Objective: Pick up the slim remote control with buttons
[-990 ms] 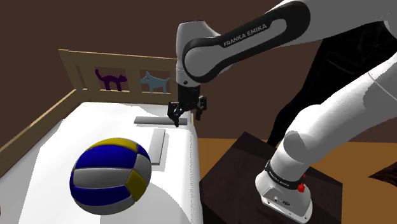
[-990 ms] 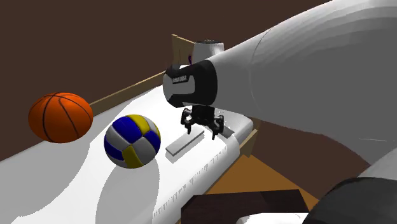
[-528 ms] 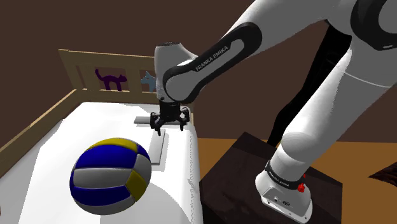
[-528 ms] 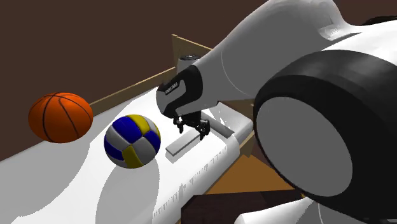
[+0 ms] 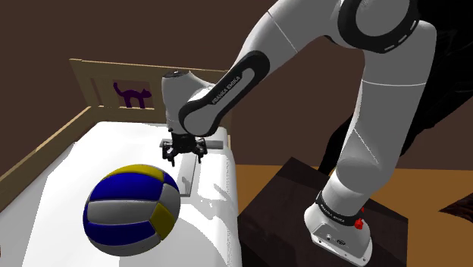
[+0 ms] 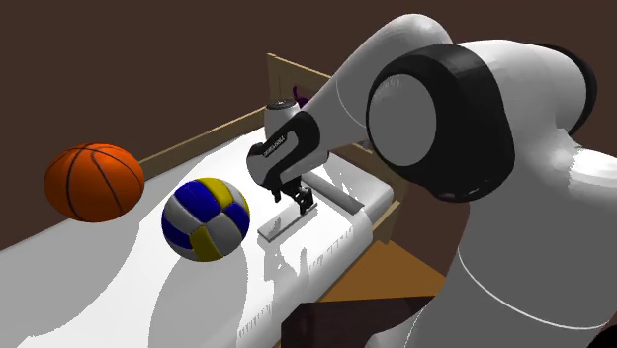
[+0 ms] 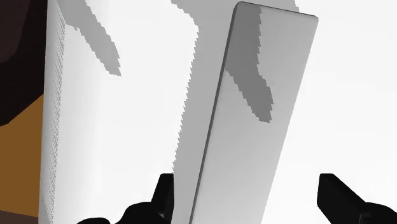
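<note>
While its two fingers stand spread apart and clasp nothing, the black gripper (image 5: 184,154) hangs just above the slim grey remote (image 7: 254,114), one finger on either side of one end. The remote lies flat near the edge of the white bed (image 5: 114,144), with a blue-and-yellow volleyball (image 5: 133,208) nearby.

Volleyball (image 5: 133,208) close beside remote (image 5: 189,182); headboard (image 5: 98,82) well apart.

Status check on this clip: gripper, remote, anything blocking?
Gripper open, low over the remote, fingers either side, not clasping. Remote flat on the white bed. Volleyball nearby, apart, not blocking.
</note>
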